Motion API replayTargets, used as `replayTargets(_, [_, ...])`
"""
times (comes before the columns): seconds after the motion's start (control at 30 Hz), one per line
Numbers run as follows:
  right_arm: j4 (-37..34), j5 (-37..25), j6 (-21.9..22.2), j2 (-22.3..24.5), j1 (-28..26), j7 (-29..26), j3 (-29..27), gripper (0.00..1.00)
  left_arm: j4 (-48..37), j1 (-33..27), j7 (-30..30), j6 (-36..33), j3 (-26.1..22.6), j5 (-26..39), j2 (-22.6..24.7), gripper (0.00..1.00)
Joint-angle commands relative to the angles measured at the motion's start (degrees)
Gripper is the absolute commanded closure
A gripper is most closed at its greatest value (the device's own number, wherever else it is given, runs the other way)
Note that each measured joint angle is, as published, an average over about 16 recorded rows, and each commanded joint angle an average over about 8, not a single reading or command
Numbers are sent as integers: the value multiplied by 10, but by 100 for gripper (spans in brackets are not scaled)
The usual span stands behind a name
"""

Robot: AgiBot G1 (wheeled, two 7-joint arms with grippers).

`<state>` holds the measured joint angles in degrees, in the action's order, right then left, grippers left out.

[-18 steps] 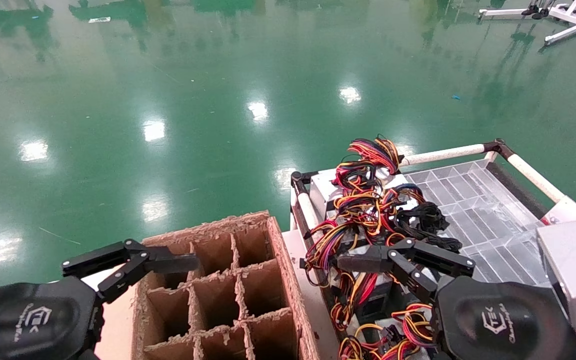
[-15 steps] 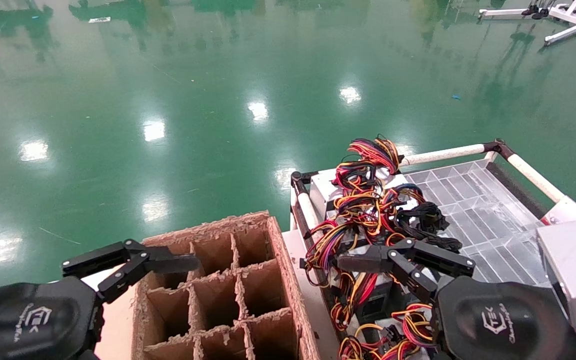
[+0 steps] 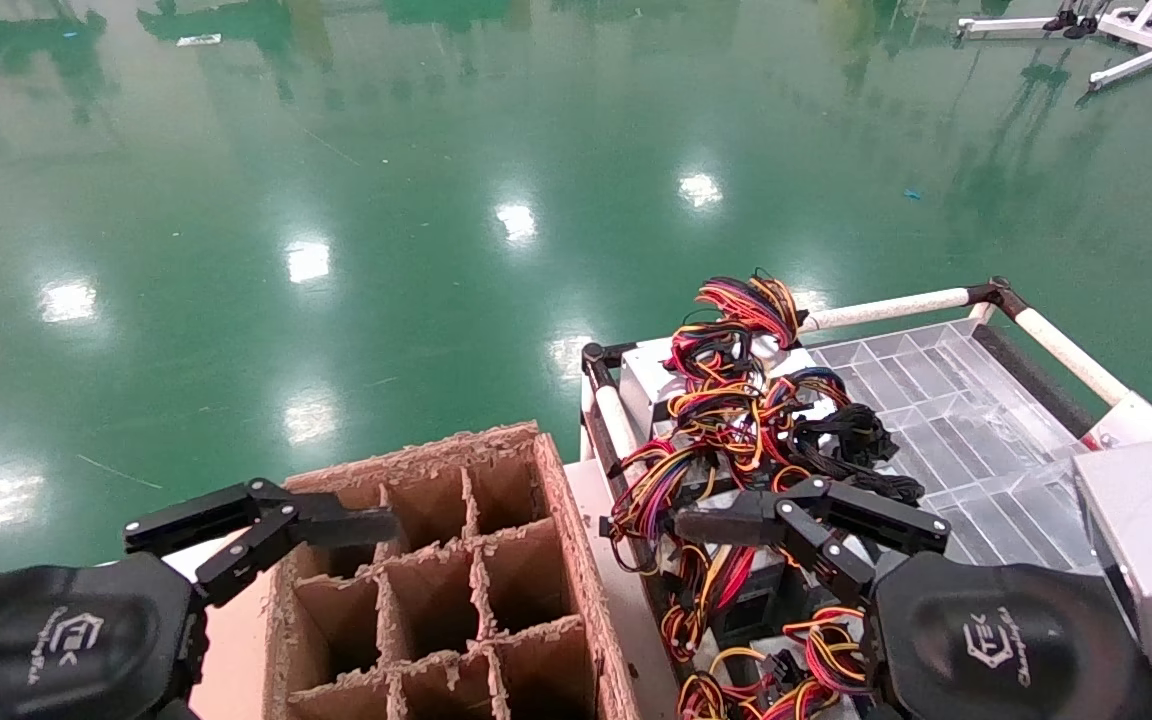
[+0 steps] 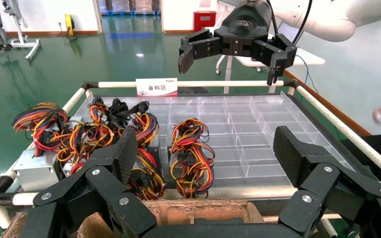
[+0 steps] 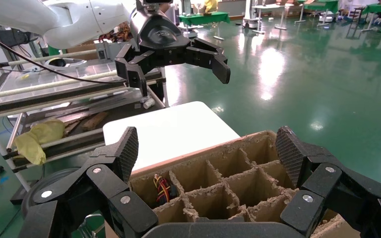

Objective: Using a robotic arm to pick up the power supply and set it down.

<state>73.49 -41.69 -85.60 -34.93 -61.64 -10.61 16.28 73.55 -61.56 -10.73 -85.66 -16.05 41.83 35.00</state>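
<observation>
Power supply units sit tangled in wires on the cart, so I hover my right claw above, wide open, empty. My left claw waits open, holding nothing, over the cardboard divider box.

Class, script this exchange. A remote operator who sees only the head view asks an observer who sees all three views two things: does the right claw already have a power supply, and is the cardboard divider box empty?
Operator: From the head view, the right claw seems buried in the wires. Is it gripping anything?
Observer: No. The left wrist view shows the right claw open and hanging well above the tray, clear of the power supplies.
Operator: Every cell I can see in the divider box looks empty. Is that right?
Observer: Not quite. The right wrist view shows red and yellow wires inside one cell of the divider box.
</observation>
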Motion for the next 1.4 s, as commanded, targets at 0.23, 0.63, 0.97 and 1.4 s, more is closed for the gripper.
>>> replayTargets(0.23, [0, 0, 0, 0, 0, 0, 0, 0, 0, 0, 0, 0, 0, 0, 0, 100])
replayTargets(0.63, [22, -75, 9, -24, 3, -5, 44, 0, 0, 0, 0, 0, 0, 0, 0, 100])
replayTargets(0.97, [16, -181, 25, -104, -27, -8, 111, 0, -1, 0, 1, 0, -1, 0, 0, 100])
replayTargets(1.4, [-61, -286, 34, -259, -87, 14, 194, 3, -1, -1, 1, 0, -1, -1, 0, 96])
